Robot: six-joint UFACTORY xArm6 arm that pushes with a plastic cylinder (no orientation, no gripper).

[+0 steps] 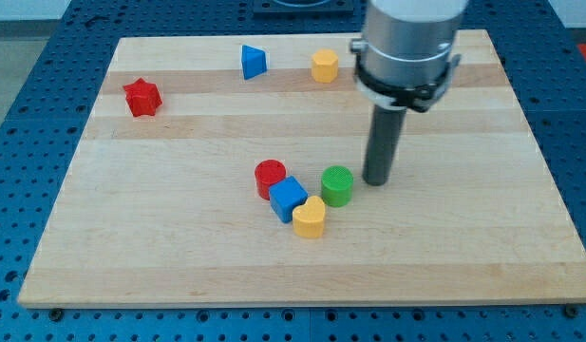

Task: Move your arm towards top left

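Note:
My tip (pixel 376 180) rests on the wooden board (pixel 160 237), just to the right of a green cylinder (pixel 337 185) and a small gap apart from it. A red cylinder (pixel 270 177), a blue cube (pixel 288 199) and a yellow heart-shaped block (pixel 310 218) cluster to the left of the green cylinder. A red star-shaped block (pixel 141 98) lies at the view's upper left. A blue triangular block (pixel 254 62) and a yellow hexagonal block (pixel 324 66) lie near the top edge.
The arm's grey body (pixel 408 43) hangs over the board's upper right. A blue perforated table (pixel 27 114) surrounds the board on all sides.

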